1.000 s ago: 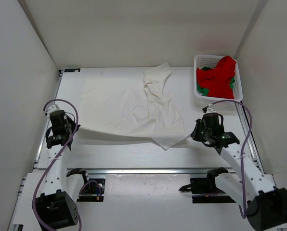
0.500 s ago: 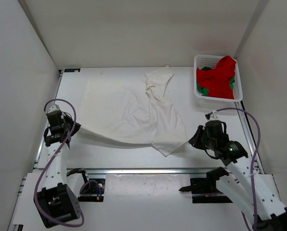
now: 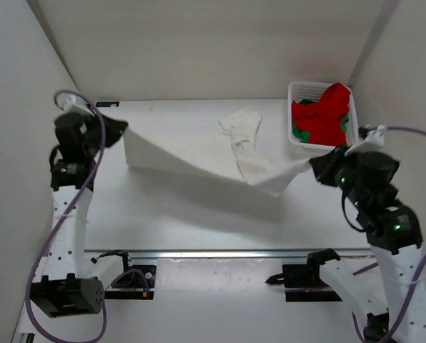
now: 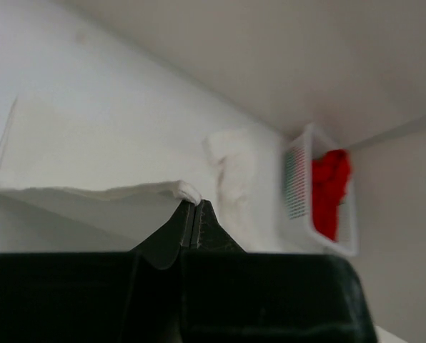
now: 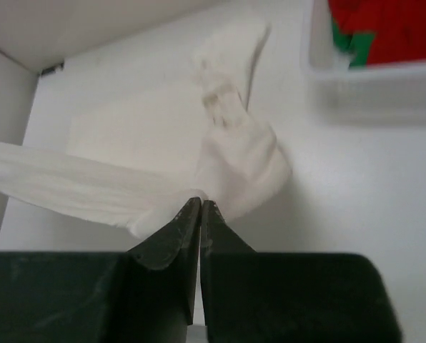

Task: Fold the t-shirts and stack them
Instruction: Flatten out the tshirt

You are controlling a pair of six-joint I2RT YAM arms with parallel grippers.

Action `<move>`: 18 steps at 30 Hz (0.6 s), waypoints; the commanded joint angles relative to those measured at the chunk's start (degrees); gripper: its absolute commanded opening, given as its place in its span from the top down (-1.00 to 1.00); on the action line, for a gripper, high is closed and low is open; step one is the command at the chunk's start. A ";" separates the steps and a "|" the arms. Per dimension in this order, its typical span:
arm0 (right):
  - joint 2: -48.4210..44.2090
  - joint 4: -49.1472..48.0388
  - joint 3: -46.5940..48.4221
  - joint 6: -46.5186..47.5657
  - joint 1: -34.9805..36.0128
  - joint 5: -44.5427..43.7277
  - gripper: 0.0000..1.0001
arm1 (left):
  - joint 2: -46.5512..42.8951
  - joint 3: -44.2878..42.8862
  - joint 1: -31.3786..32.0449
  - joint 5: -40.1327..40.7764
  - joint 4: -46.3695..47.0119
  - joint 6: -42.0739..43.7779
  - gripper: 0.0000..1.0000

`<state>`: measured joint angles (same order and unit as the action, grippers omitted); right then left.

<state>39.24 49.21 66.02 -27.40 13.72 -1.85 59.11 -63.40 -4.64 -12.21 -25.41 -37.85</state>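
The white t-shirt (image 3: 199,166) hangs stretched above the table between both arms, sagging in the middle, its far part still on the table (image 3: 163,214). My left gripper (image 3: 121,133) is raised at the left and shut on one corner of the shirt (image 4: 186,191). At the right, my right gripper (image 3: 314,165) is raised and shut on the opposite corner (image 5: 191,204). A sleeve (image 3: 241,128) lies bunched on the table behind. The red t-shirt (image 3: 326,114) and green t-shirt (image 3: 299,133) are piled in the white mesh basket (image 3: 299,89).
The basket (image 4: 299,186) stands at the back right corner, close to my right arm. White walls enclose the table on three sides. A metal rail (image 3: 220,252) runs along the near edge.
Both arms rose and moved toward the back, lifting the white t-shirt's near edge off the table and leaving it sagging between them.
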 commanded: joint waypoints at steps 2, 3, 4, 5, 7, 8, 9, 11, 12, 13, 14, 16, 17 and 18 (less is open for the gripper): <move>12.58 -3.86 28.98 10.15 0.78 -6.41 1.00 | 1.80 -23.06 -7.03 -9.13 0.54 -4.42 1.00; 18.35 -0.73 40.74 11.48 1.48 -8.24 1.00 | 2.41 -27.18 -10.53 -11.15 0.97 -5.91 1.00; 25.46 2.00 47.03 13.66 3.49 -10.00 1.00 | 4.33 -32.35 -11.60 -11.17 -0.85 -6.10 1.00; 29.45 3.51 58.58 15.25 6.47 -11.50 1.00 | 6.08 -35.10 -12.22 -10.91 -2.61 -5.93 1.00; 39.12 1.27 68.79 20.35 15.83 -23.65 1.00 | 7.59 -40.04 -14.42 -12.75 -1.33 -7.93 1.00; 39.94 -1.02 68.63 24.46 19.91 -26.77 1.00 | 8.64 -40.14 -15.04 -13.45 0.08 -9.42 1.00; 41.86 -3.83 69.76 25.19 18.82 -24.89 1.00 | 9.26 -41.27 -16.00 -13.11 -0.08 -9.53 1.00; 46.43 -3.86 71.96 20.49 3.34 -8.50 1.00 | 12.59 -42.16 -15.66 -11.37 -1.22 -8.22 1.00; 47.41 -5.43 70.06 17.50 -3.54 1.22 1.00 | 13.04 -41.90 -14.27 -8.39 -1.31 -6.90 1.00; 49.07 -7.09 68.64 16.60 -5.09 6.80 1.00 | 14.35 -40.33 -12.08 -5.40 -1.31 -6.11 1.00; 51.61 -7.29 67.06 16.67 -6.06 8.25 1.00 | 15.84 -38.57 -10.40 -4.33 -1.05 -4.62 1.00; 56.70 -6.59 67.92 17.46 -6.77 9.40 1.00 | 17.61 -35.07 -7.59 0.67 0.00 -2.25 1.00; 60.30 -6.85 68.71 17.38 -7.38 11.32 0.99 | 19.44 -33.30 -6.79 1.22 1.49 -2.41 1.00; 62.16 -6.76 71.59 18.42 -6.78 10.90 1.00 | 21.90 -32.41 -6.17 2.44 2.20 -2.23 1.00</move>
<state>94.17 42.96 135.39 -10.04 7.29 1.56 74.61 -100.12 -13.13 -16.23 -22.61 -42.44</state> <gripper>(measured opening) 0.008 0.019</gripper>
